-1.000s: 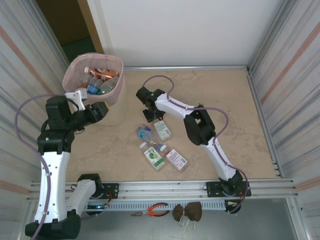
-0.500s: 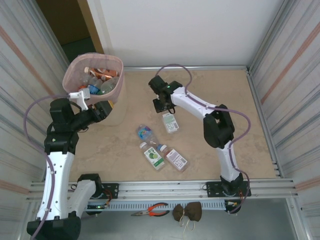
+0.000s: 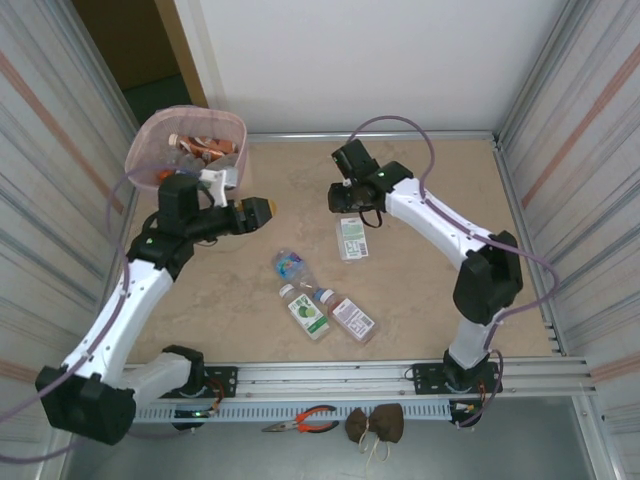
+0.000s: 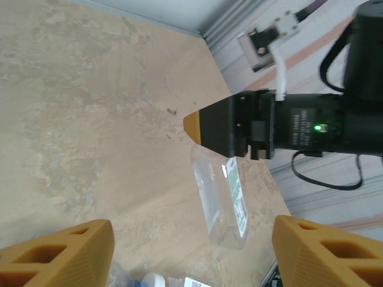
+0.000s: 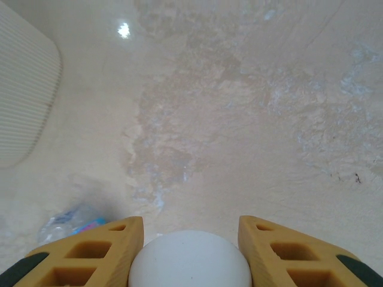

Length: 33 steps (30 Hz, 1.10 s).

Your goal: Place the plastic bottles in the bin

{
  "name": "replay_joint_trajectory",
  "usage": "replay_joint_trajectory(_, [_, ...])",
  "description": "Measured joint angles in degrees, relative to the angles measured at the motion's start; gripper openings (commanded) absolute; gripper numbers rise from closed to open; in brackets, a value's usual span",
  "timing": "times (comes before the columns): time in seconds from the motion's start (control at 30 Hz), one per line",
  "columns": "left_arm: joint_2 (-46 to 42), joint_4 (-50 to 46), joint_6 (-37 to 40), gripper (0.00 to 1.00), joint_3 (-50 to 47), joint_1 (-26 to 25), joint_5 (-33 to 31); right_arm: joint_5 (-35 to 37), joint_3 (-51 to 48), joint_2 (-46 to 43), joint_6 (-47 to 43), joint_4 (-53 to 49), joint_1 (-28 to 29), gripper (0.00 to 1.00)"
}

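Stretching across the whole floor of the top view is the beige table [image 3: 440,280], with ribbed metal walls on either side. At its far left corner stands the bin [image 3: 232,185], pink and mesh-like at the rim, with several bottles in the bin [image 3: 196,152] already piled inside. The right wrist view catches its ribbed wall at the left edge.

From the near left, the left arm reaches up beside the bin. The left gripper [image 3: 266,207] hovers just right of the bin and points toward the middle of the table. In its own wrist view its orange fingers [image 4: 60,254] stand wide apart with nothing between them.

Over the far middle of the table, the right arm bends in from the near right. The right gripper [image 3: 352,205] is clamped narrowly on the white cap [image 5: 190,263] of the gripped bottle [image 3: 351,238]. This clear bottle with a green and white label hangs below the fingers over the table in the left wrist view.

Three more bottles lie near the middle of the table, well apart from the bin:
- the crumpled bottle [image 3: 290,265], with blue on it
- the green-label bottle [image 3: 307,311]
- the pink-label bottle [image 3: 351,318], just beside the green-label one

Red-handled pliers [image 3: 305,421] lie on the grey ledge in front of the table.
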Motion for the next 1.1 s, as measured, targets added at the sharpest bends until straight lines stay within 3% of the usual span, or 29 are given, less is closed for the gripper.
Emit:
replay_joint_trajectory(0.37, [15.89,3.45,1.27,0.77,10.75,-12.22,-0.96,-5.03,-3.98,-10.38,6.27,4.63,-2.69,0.40])
replay_joint_trajectory(0.8, [25.20,2.91,4.26,0.74,17.66,-17.84,1.46,-6.73,-7.13,-13.97,9.18,6.60,-4.61,0.40])
replay_joint_trajectory(1.1, [27.85,-0.50,7.39,0.62,20.33,-20.96,3.78,-7.72,-7.23,-15.76,9.73,7.04,-6.23,0.40])
